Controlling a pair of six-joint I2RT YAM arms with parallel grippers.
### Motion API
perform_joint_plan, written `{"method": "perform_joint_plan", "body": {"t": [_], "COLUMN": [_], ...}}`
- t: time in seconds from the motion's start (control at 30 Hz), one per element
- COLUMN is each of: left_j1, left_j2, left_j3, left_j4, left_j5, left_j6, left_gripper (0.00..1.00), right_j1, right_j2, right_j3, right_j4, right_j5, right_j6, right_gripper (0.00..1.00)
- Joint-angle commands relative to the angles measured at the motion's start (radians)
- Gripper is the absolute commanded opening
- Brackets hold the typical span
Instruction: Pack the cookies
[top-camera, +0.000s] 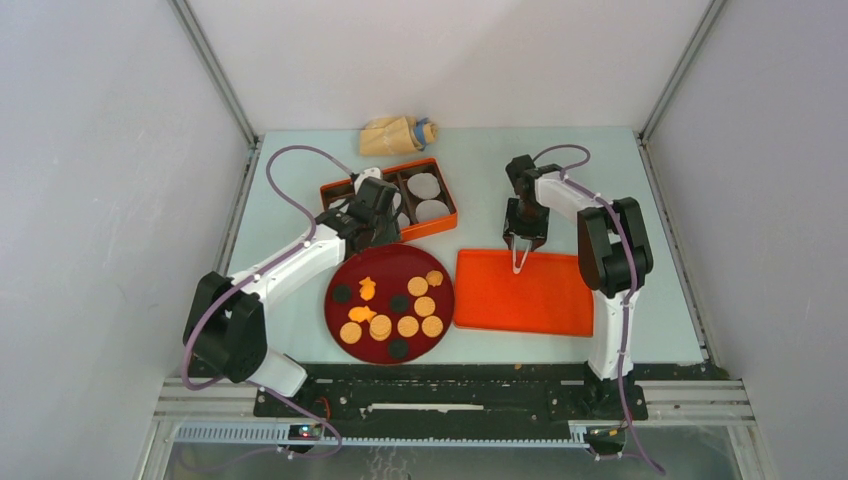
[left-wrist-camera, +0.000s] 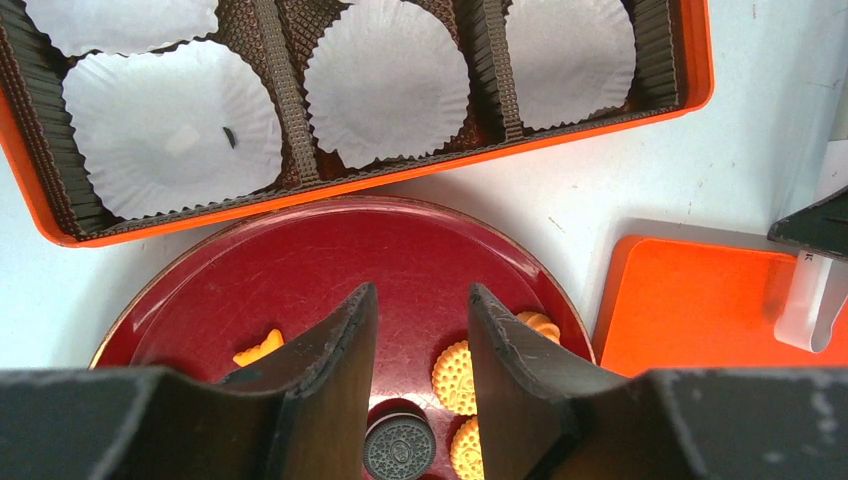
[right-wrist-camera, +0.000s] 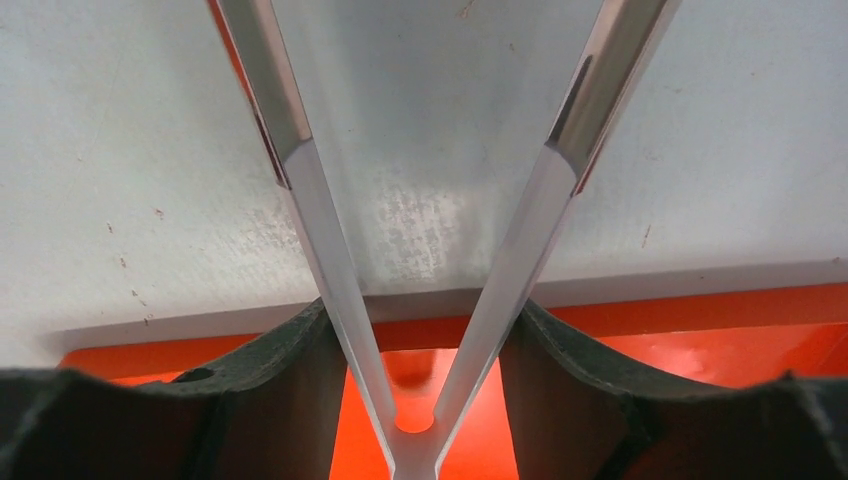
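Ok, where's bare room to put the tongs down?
The flat orange tray is bare; the right gripper holds the silvery tongs over its far edge. Pale table is free between the orange compartment box and that gripper. Crowded: the dark red round plate, its near half covered with cookies, left gripper over its far rim.

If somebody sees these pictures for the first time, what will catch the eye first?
The dark red plate of tan and dark cookies at the near middle, with the open left gripper above it. To its right, the right gripper holds pale tongs at the orange tray's far edge.
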Motion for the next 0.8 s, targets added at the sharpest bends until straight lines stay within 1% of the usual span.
{"method": "perform_joint_plan", "body": {"t": [0.0,0.1,0.17,0.27,0.4,0.57,0.77], "left_j1": [-0.007,-0.006,-0.006,-0.007,-0.006,-0.005,-0.005], "left_j2": [-0.015,0.000,0.001,-0.003,-0.007,-0.017,-0.007], "left_j3": [0.046,0.106,0.135,0.161,0.171,0.170,0.191], "left_j4": [0.004,-0.009,-0.020,-0.025,-0.034,-0.050,-0.058], "left_j5": [0.000,-0.009,-0.016,-0.024,-0.039,-0.078,-0.081], "left_j6": [0.028,0.039,0.042,0.043,0.046,0.053,0.062], "left_gripper": [0.44,0.44,0.44,0.44,0.44,0.44,0.44], "right_j1": [-0.015,-0.015,-0.015,-0.011,-0.007,0.018,0.077], "right_j2": [0.000,-0.019,-0.061,-0.129,-0.199,-0.256,-0.310], "right_j3": [-0.057,-0.060,-0.077,-0.084,-0.053,0.029,0.124], "right_j4": [0.060,0.077,0.107,0.140,0.146,0.065,-0.064], "right_j5": [-0.031,-0.031,-0.017,0.008,0.030,0.057,0.084], "right_j6": [0.039,0.042,0.040,0.019,-0.029,-0.067,-0.104], "right_gripper": [0.59,0.48,0.39,0.34,0.34,0.35,0.36]}}
